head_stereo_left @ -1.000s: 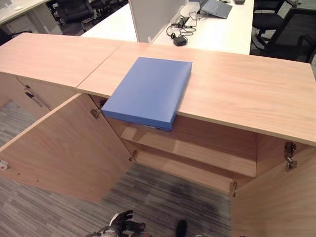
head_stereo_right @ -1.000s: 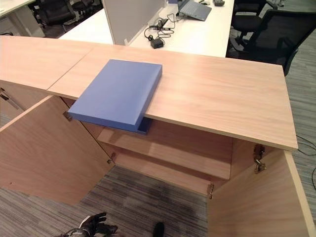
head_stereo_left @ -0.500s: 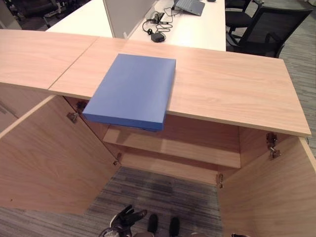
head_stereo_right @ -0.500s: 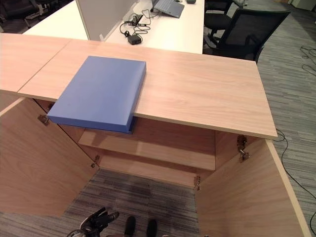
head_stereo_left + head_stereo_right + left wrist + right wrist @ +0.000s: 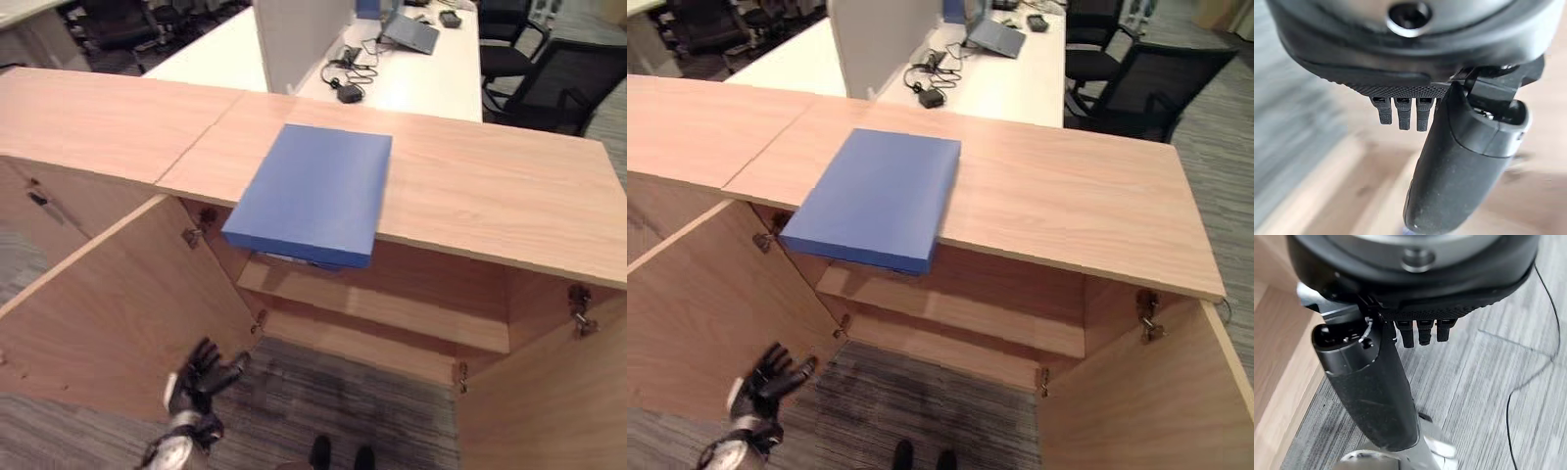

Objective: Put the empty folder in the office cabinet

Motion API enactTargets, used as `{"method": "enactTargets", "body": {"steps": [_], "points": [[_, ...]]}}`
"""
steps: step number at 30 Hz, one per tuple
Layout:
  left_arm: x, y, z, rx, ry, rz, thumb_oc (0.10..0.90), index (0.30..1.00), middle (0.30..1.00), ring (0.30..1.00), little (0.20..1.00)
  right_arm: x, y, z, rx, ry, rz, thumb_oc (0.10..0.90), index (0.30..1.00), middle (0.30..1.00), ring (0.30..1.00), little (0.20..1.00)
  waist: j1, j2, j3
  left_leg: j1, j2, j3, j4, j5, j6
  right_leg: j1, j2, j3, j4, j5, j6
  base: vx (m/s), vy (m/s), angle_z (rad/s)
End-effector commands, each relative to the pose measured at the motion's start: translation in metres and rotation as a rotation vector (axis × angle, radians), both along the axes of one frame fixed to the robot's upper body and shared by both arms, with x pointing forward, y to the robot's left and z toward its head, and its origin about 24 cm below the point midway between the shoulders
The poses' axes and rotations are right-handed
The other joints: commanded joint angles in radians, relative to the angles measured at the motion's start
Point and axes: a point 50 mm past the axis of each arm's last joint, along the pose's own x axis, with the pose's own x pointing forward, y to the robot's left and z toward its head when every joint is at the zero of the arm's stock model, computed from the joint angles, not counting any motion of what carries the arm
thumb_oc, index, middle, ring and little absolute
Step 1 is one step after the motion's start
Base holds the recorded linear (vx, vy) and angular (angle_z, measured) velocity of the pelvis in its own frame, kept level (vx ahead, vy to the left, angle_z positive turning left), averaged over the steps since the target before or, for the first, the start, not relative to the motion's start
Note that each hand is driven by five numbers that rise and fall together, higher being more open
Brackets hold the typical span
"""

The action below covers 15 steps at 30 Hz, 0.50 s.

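Eye views: blue folder (image 5: pixel 313 194) lies flat on the cabinet top (image 5: pixel 490 196), near edge overhanging the open cabinet's shelf (image 5: pixel 392 308); left hand (image 5: pixel 199 377) at 7 o'clock by the left door (image 5: pixel 108 313), fingers spread, empty. Left wrist view: fingers (image 5: pixel 1403 113) straight, holding nothing. Right wrist view: right hand (image 5: pixel 1376 396) over carpet (image 5: pixel 1488 396), fingers straight, empty.

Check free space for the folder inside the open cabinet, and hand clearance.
The shelf inside the cabinet looks bare between the two open doors. The blue folder overhangs the top's front edge, left of centre. The left hand is open, low by the left door.
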Motion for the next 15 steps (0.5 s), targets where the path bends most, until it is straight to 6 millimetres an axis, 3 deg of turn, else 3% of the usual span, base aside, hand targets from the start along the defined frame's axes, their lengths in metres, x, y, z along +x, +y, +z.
{"method": "enactTargets", "body": {"steps": [1,4,7,8,14,15], "points": [[0.02,0.033,0.073,0.504,-0.177,0.032,0.8,0.9,0.9,0.9,0.9,-0.004,-0.016,0.004,-0.051,0.035,0.028,0.8,0.9,0.9,0.9,0.9,0.019,-0.046,-0.046,0.001,-0.009,-0.021,-0.008,-0.092,-0.019,0.007,-0.06,-0.017,0.0,-0.055,0.123,0.04,-0.033,0.13],[0.027,0.038,0.119,0.78,-0.28,0.056,0.8,0.9,0.9,0.9,0.9,0.001,-0.014,0.004,-0.05,0.019,0.047,0.8,0.9,0.9,0.9,0.9,0.025,-0.051,-0.052,0.006,-0.01,-0.031,-0.008,-0.095,-0.02,0.009,-0.06,-0.022,0.0,-0.057,0.124,0.02,-0.014,0.15],[0.037,0.025,0.17,1.032,-0.45,0.078,0.8,0.9,0.9,0.9,0.9,0.002,-0.002,0.001,-0.033,0.029,0.109,0.8,0.9,0.9,0.9,0.9,0.025,-0.053,-0.059,0.015,-0.013,-0.034,-0.008,-0.1,-0.021,0.015,-0.061,-0.023,0.0,-0.058,0.125,0.02,-0.004,0.15],[0.037,0.025,0.171,1.034,-0.45,0.079,0.8,0.9,0.9,0.9,0.9,0.002,-0.002,0.001,-0.032,0.029,0.109,0.8,0.9,0.9,0.9,0.9,0.025,-0.054,-0.058,0.015,-0.013,-0.034,-0.008,-0.101,-0.021,0.015,-0.061,-0.023,0.0,-0.058,0.125,0.01,-0.003,0.07],[0.053,-0.011,0.237,1.323,-0.748,0.083,0.8,0.9,0.9,0.9,0.9,0.006,0.012,-0.002,0.006,0.022,0.215,0.8,0.9,0.9,0.9,0.9,-0.003,-0.051,-0.077,0.039,-0.015,-0.018,-0.008,-0.121,-0.02,0.029,-0.065,-0.013,0.0,-0.06,0.129,0.02,0.002,-0.02],[0.054,-0.011,0.237,1.323,-0.748,0.083,0.8,0.9,0.9,0.9,0.9,0.006,0.012,-0.002,0.006,0.022,0.215,0.8,0.9,0.9,0.9,0.9,-0.002,-0.052,-0.077,0.04,-0.015,-0.018,-0.008,-0.121,-0.02,0.03,-0.065,-0.013,0.0,-0.06,0.129,0.01,0.007,-0.04]]}}
